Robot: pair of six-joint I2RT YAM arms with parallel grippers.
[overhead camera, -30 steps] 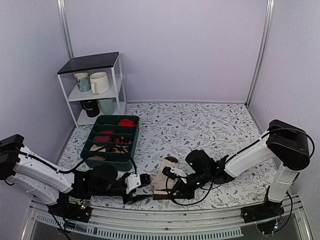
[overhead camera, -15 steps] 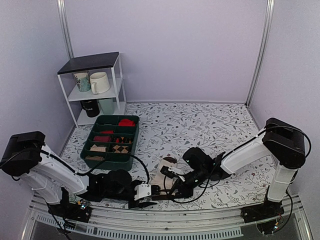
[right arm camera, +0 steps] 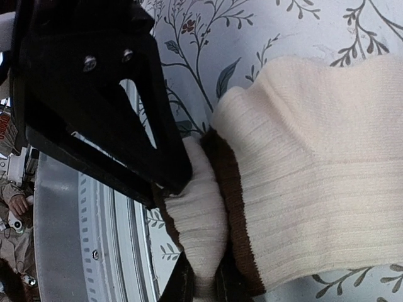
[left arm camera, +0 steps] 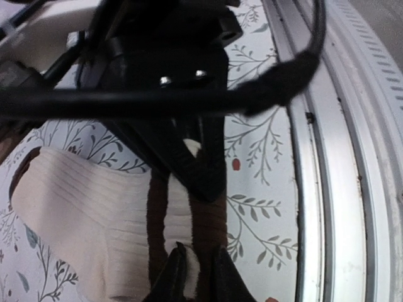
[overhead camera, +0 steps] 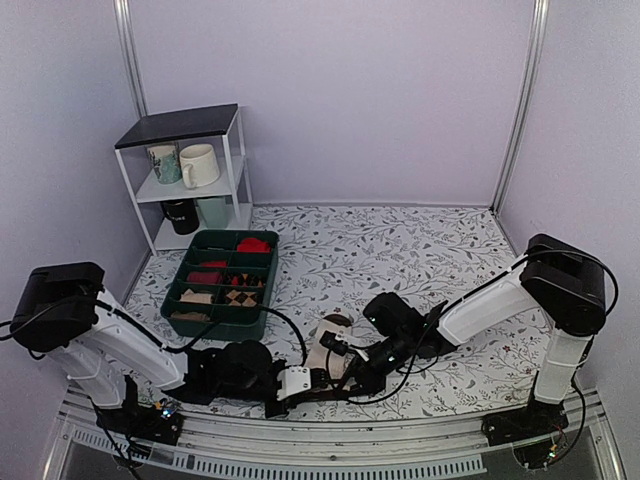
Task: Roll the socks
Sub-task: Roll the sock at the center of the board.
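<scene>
Socks point(right arm camera: 315, 157) pinched by right fingers point(right arm camera: 181, 286), far end cut off

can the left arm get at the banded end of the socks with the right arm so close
Likely yes: the left gripper sits on the socks at their brown-banded end, fingers pinching fabric. The right gripper grips that end beside it, crowding but not blocking.

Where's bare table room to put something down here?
Bare cloth runs from the green tray rightwards to the right wall, and from the socks back to the rear wall. Crowded: near centre, where left gripper and right gripper meet on the socks, and the left corner by the shelf rack.
</scene>
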